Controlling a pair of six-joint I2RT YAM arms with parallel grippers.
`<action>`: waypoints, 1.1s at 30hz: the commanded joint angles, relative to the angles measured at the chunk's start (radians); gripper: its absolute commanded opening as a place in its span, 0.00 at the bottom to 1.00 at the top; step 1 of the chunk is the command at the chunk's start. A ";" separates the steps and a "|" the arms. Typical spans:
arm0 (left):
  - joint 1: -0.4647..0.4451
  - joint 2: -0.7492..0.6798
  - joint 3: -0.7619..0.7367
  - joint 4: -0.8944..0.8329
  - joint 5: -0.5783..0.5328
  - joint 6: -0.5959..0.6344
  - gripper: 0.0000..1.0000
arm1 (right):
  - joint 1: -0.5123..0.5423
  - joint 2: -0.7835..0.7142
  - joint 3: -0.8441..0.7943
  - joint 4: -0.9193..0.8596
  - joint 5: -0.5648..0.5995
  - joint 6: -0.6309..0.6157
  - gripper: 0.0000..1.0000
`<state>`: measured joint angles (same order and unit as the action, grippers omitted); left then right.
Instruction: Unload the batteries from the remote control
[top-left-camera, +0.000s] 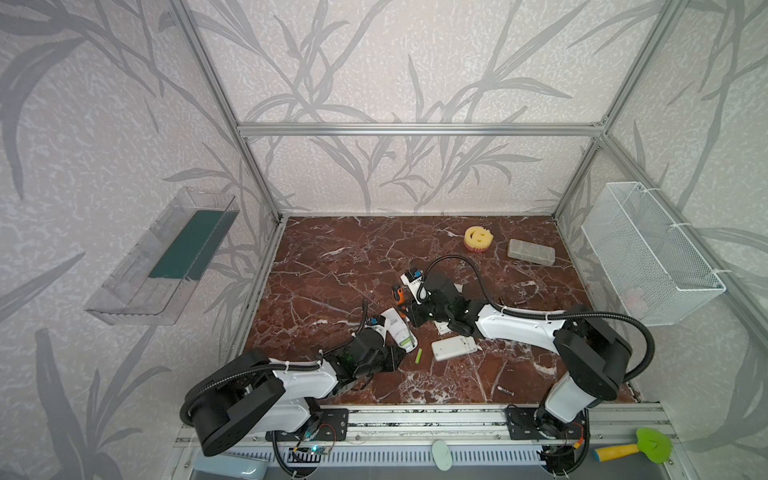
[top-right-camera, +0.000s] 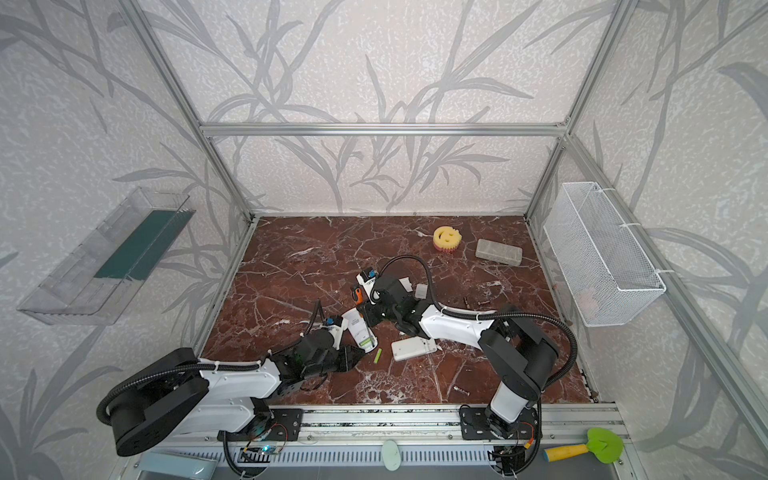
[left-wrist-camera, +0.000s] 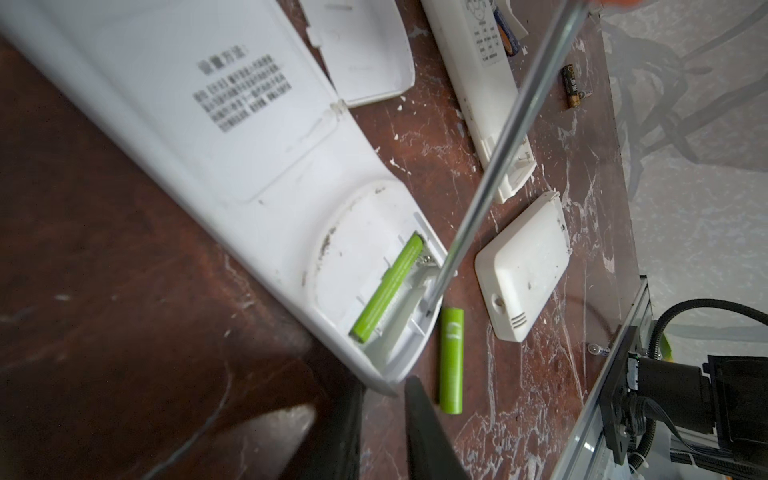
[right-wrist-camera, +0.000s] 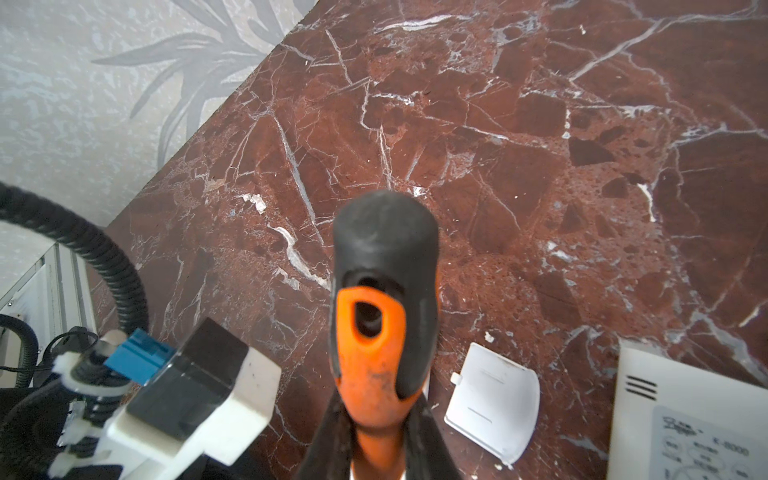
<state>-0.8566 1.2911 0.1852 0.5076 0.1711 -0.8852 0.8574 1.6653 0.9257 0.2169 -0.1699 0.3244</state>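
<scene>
Four batteries show plainly. Two are lime green: the seated battery lies in the open compartment at the end of the big white remote, and the loose battery lies flat on the bench just beside that same end. A third, the dark battery with a gold end, lies well apart from them, past a second remote. A fourth, the blue battery, lies beside the second remote. There is one screwdriver: the right pincer is pressed tight on its orange-and-black handle. In the left wrist view its steel shaft slants down to the compartment, the tip at the rim close to the seated battery. The left pincer sits at the big remote's battery end with its two fingers a little apart; whether they pinch the casing I cannot tell. One white box with vent slots lies near the loose battery, touching neither it nor the big remote. One curved white cover lies just beside the big remote. At the back of the bench lie one yellow sponge with a smiling face and one grey block, near each other but apart.
</scene>
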 joint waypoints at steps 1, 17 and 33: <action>-0.001 0.025 0.016 -0.025 -0.037 0.020 0.23 | 0.005 -0.048 -0.021 0.038 -0.012 -0.009 0.00; 0.023 0.022 0.060 0.061 0.002 0.054 0.23 | 0.012 -0.186 -0.089 0.012 0.355 -0.014 0.00; 0.291 -0.391 0.132 -0.451 0.033 0.218 0.25 | 0.035 0.082 0.038 0.199 0.359 -0.053 0.00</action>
<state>-0.6136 0.9192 0.2901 0.1646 0.1638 -0.7155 0.8749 1.7000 0.9123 0.3489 0.2070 0.2855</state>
